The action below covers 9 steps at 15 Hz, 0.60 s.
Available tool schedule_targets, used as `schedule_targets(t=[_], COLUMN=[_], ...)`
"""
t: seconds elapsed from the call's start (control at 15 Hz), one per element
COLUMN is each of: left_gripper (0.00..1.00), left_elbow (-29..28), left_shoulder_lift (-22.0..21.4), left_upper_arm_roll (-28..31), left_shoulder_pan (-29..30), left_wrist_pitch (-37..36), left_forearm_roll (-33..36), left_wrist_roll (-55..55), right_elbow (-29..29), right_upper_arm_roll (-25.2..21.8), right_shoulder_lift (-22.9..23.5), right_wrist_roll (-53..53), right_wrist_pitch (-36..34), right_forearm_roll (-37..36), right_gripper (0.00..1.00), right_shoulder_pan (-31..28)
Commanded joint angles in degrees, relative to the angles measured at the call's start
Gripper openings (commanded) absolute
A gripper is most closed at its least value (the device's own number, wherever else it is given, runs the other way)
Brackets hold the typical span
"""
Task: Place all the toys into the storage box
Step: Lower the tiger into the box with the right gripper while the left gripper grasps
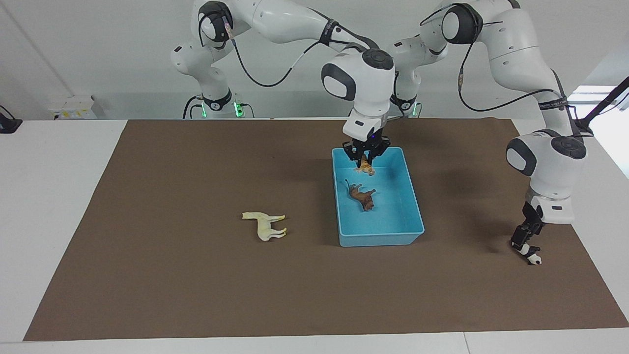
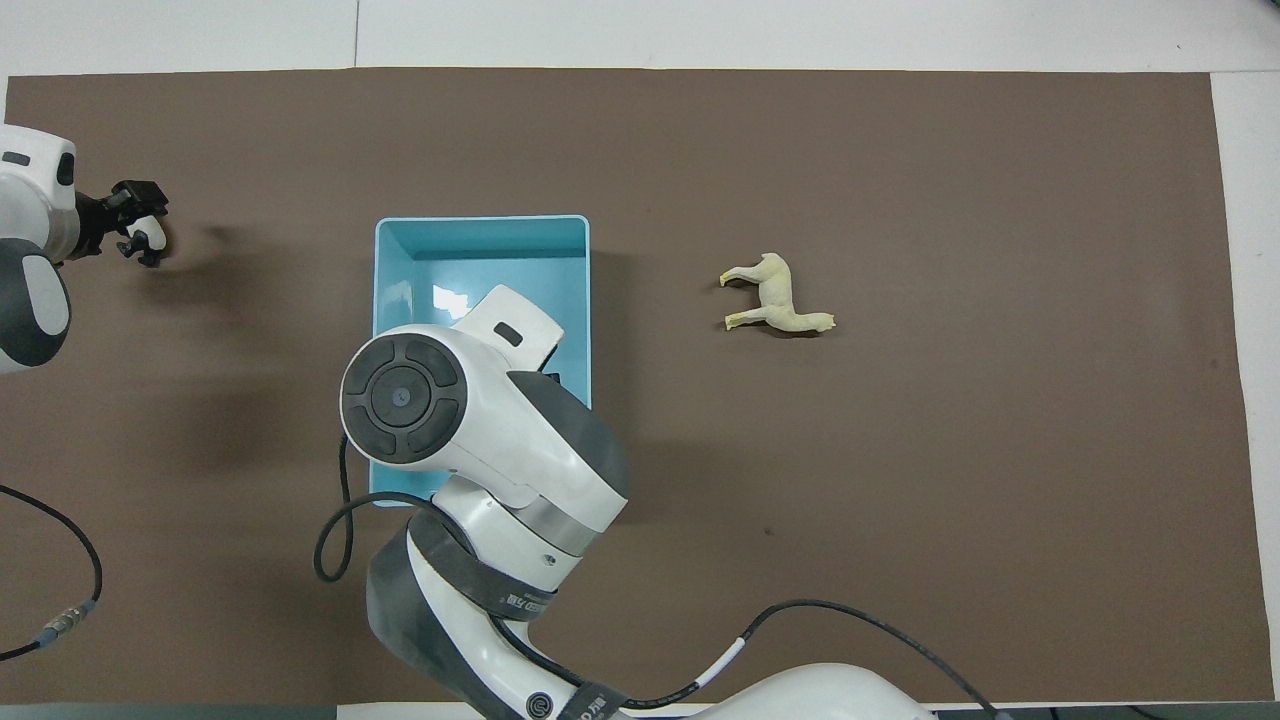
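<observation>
My right gripper (image 1: 366, 158) is shut on the orange tiger (image 1: 366, 169) and holds it over the light blue storage box (image 1: 378, 240), at the end nearer the robots. In the overhead view the right arm covers much of the box (image 2: 480, 222) and hides the tiger. The brown lion (image 1: 362, 196) lies in the box. The cream horse (image 1: 265, 225) lies on its side on the mat toward the right arm's end, and also shows in the overhead view (image 2: 780, 300). My left gripper (image 1: 524, 243) is down at the black-and-white panda (image 1: 533, 257) near the left arm's end, which also shows from overhead (image 2: 150, 236).
A brown mat (image 1: 196, 285) covers the table. White table margins (image 1: 49, 196) run around it. The two arms' bases and cables stand at the robots' edge.
</observation>
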Motion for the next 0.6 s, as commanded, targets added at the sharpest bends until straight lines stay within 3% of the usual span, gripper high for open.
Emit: schedule_targets(t=[0.0, 0.33, 0.53], left_gripper=[1.00, 1.00, 1.00], left_elbow=[1.48, 0.86, -2.38], left_shoulder_lift=[1.97, 3.47, 3.21], left_upper_arm_roll=[-0.44, -0.44, -0.44], left_shoulder_pan=[1.65, 1.65, 1.74], left_wrist_pitch=[0.33, 4.82, 7.52], left_forearm_roll=[1.16, 0.64, 0.63], left_wrist_roll=[4.34, 4.36, 4.27], right_elbow=[-0.36, 2.02, -0.17], right_upper_arm_roll=[0.00, -1.66, -2.63], right_shoulder_lift=[-0.91, -2.22, -4.07], right_wrist_roll=[6.44, 6.39, -11.31], right_wrist_pitch=[-0.37, -9.69, -10.92], right_forearm_roll=[0.88, 0.36, -0.17], right_gripper=[1.00, 1.00, 1.00], right_shoulder_pan=[0.15, -2.38, -9.58])
